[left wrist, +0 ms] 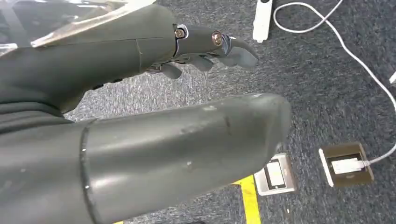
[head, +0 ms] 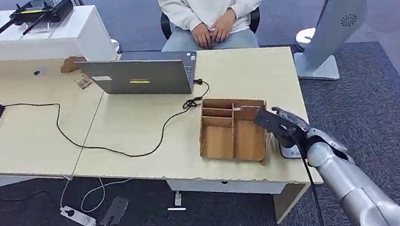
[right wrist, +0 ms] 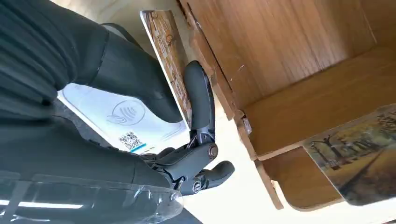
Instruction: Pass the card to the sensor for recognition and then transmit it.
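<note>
Head view: pale wood-grain table (head: 130, 134) on grey carpet (head: 373, 100); right hand (head: 282, 128) fingers (right wrist: 198, 93) pinch a flat card (right wrist: 170, 51); left hand (left wrist: 140, 116) fingers spread.

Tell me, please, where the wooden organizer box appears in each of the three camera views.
Head view: wooden organizer box on the table's right part, beside the right hand.
Left wrist view: not in it.
Right wrist view: box across the picture's right side, against the pinched card.
Shared landmark: the right hand.
</note>
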Robot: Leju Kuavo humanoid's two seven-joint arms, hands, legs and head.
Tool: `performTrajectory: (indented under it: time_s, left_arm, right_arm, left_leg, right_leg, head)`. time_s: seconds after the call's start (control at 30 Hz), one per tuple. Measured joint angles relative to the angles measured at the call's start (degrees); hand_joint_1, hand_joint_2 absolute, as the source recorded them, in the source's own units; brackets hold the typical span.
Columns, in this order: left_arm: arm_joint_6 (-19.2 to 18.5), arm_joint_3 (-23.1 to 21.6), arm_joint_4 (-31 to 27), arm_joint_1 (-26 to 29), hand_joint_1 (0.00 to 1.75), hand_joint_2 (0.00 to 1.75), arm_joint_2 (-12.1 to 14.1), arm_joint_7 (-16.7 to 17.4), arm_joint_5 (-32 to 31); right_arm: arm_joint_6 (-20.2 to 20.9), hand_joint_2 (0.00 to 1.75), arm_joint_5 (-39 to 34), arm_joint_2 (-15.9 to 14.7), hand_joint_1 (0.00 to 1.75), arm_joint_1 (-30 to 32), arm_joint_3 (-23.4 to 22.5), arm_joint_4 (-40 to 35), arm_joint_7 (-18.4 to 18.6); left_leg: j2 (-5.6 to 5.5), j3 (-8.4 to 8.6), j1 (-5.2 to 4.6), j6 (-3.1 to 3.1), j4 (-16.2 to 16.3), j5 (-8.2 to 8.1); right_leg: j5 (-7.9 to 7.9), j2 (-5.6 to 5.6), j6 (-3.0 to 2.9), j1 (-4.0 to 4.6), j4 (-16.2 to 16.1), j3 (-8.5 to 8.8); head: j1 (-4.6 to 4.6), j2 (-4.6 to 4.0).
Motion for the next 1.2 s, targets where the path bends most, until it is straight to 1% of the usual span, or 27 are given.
performTrajectory:
  time_s: [0.17, 0.33, 0.53, 0.83, 0.97, 1.2]
  left_arm:
    - [0.0, -0.2, 0.3, -0.6, 0.0, 0.0, -0.1, -0.2, -0.2]
    - [0.0, -0.4, 0.6, -0.9, 0.0, 0.0, -0.2, -0.9, -0.1]
    - [0.0, -0.5, 0.9, -0.9, 0.0, 0.0, -0.3, -1.3, 1.1]
    - [-0.6, -0.6, 1.3, -0.9, 0.0, 0.0, -0.3, -0.5, 3.1]
    - [-0.5, -0.6, 1.4, -0.9, 0.0, 0.0, -0.4, 0.2, 4.1]
    - [0.8, -0.6, 1.7, -0.8, 0.0, 0.0, -0.9, -0.1, 5.2]
  right_arm:
    - [-1.9, 1.75, -1.0, -0.4, 1.75, -0.2, 0.0, -0.9, 0.1]
    - [-3.3, 1.75, -2.0, -1.4, 1.75, -1.3, -0.1, -1.9, 0.3]
    - [-6.7, 1.75, -1.5, -3.0, 1.75, -3.4, -0.5, -2.4, 0.0]
    - [-7.3, 1.75, -0.2, -4.9, 1.75, -4.5, -1.1, -2.1, 0.0]
    - [-7.4, 1.75, 1.8, -5.8, 1.75, -4.4, -1.4, -1.8, 1.0]
    - [-6.4, 1.75, 3.1, -7.8, 1.75, -2.8, -2.1, -1.6, 2.6]
  left_leg:
    - [0.0, 0.0, 0.0, 0.0, 0.0, 0.0]
    - [0.0, 0.0, -0.02, 0.01, 0.0, 0.01]
    - [0.0, 0.0, -0.02, 0.01, 0.0, 0.01]
    - [0.0, 0.0, -0.02, 0.01, 0.0, 0.01]
    - [0.0, 0.0, -0.02, 0.01, 0.0, 0.01]
    - [-0.01, 0.0, -0.03, 0.01, 0.0, 0.0]
  right_leg:
    - [0.0, 0.0, 0.0, 0.0, 0.0, 0.0]
    - [0.01, 0.0, 0.01, -0.01, 0.0, 0.01]
    - [0.01, 0.0, 0.0, -0.02, 0.0, 0.01]
    - [0.01, 0.0, 0.0, -0.01, 0.0, 0.01]
    - [0.01, 0.0, 0.0, -0.01, 0.0, 0.0]
    - [0.01, 0.0, 0.01, -0.03, 0.0, 0.01]
  head:
    - [0.0, 0.0]
    - [0.0, 0.0]
    - [0.0, 0.0]
    - [0.0, 0.0]
    - [0.0, 0.0]
    - [0.0, 0.0]
